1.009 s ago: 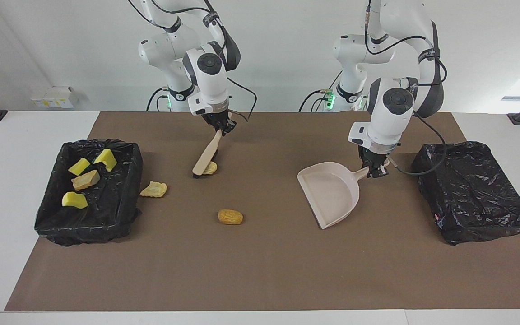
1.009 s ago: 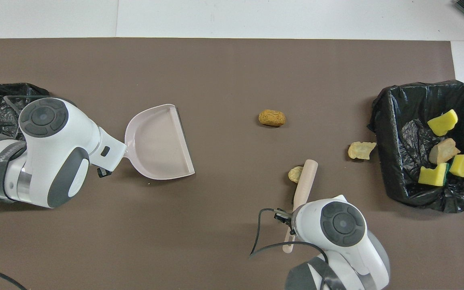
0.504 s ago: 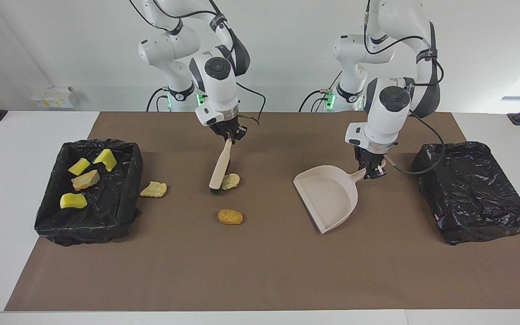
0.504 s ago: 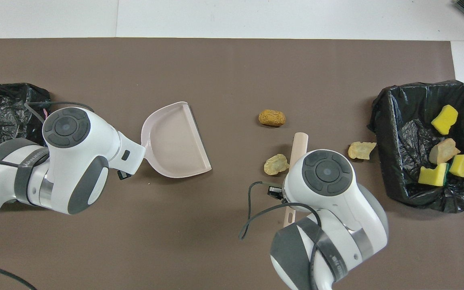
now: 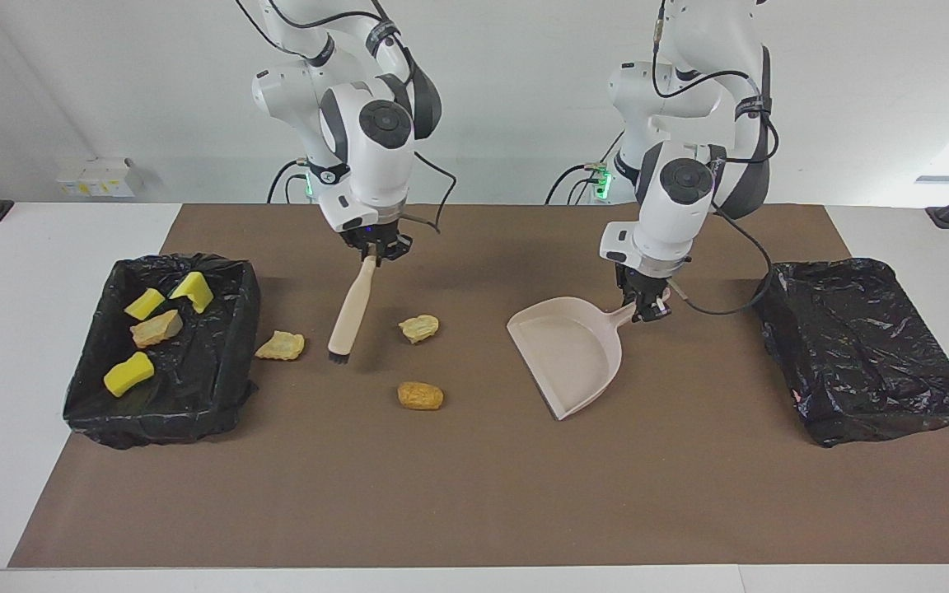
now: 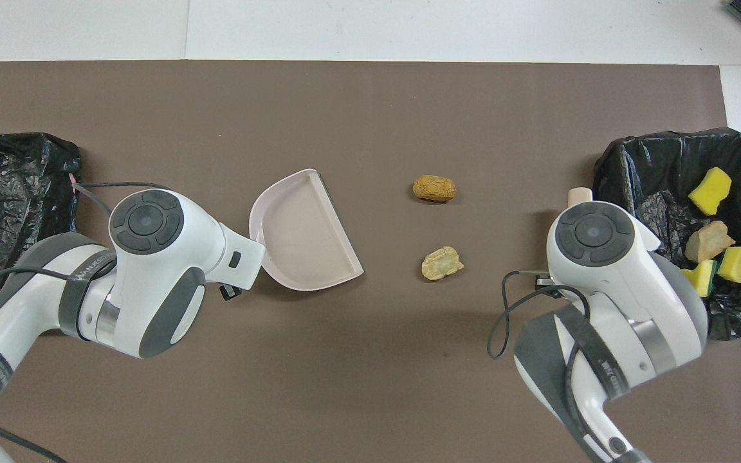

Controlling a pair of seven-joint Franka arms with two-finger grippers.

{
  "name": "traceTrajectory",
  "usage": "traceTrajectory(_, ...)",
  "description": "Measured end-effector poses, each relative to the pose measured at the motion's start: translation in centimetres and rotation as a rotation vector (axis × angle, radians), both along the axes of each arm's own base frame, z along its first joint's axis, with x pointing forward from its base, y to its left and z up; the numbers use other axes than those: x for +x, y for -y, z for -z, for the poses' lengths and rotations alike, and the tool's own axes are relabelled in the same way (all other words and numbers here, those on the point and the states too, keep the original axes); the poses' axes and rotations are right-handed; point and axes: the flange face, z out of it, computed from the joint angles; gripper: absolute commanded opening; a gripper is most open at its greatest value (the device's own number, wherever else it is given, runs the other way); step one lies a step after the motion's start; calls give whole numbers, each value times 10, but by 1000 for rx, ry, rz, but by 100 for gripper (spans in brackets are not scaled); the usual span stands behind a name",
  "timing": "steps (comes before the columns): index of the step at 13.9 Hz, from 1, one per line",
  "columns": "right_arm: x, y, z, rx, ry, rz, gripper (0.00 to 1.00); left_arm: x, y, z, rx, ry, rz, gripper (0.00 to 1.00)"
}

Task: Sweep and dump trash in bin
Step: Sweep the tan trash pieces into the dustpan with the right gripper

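My right gripper (image 5: 372, 249) is shut on the handle of a beige brush (image 5: 351, 309), whose bristles hang low over the mat between two tan lumps of trash (image 5: 280, 345) (image 5: 419, 328). An orange-brown nugget (image 5: 420, 395) lies farther from the robots. My left gripper (image 5: 646, 309) is shut on the handle of the beige dustpan (image 5: 565, 354), which is on the mat with its mouth toward the trash. In the overhead view the dustpan (image 6: 306, 235), nugget (image 6: 434, 188) and one tan lump (image 6: 442, 263) show; the right arm hides the other.
A black-lined bin (image 5: 240, 329) at the right arm's end holds three yellow sponge pieces (image 5: 128, 372) and a tan lump (image 5: 156, 328). A second black-lined bin (image 5: 862, 354) stands at the left arm's end. The brown mat (image 5: 474, 494) covers the table.
My right gripper pushed one tan lump toward the dustpan, then swung the brush back toward the bin at its end. My left gripper slid the dustpan toward the middle.
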Motion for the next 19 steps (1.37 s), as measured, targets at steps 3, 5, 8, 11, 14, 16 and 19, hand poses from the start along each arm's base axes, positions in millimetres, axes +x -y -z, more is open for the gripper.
traceTrajectory(3, -6, 57, 21, 33, -20, -42, 0, 0, -1, 0, -1, -1, -2, 0)
traceTrajectory(5, -11, 63, 32, 49, -12, -58, 0, 0, -1, 0, -1, -1, -3, 0)
traceTrajectory(8, -12, 45, 38, 69, 10, -102, 0, 0, -1, 0, -1, -1, -3, 0)
traceTrajectory(11, -18, 1, 38, 178, -7, -157, 0, 0, -1, 0, -1, -1, -3, 0)
traceTrajectory(14, -23, -43, 35, 300, 9, -199, 0, 0, -1, 0, -1, -2, -4, 0)
traceTrajectory(16, -27, -80, 38, 366, 23, -213, 0, 0, 0, 1, -1, -2, -3, 0)
traceTrajectory(19, -30, -127, 56, 413, 77, -133, 0, -3, 6, 0, -1, -2, 9, 0)
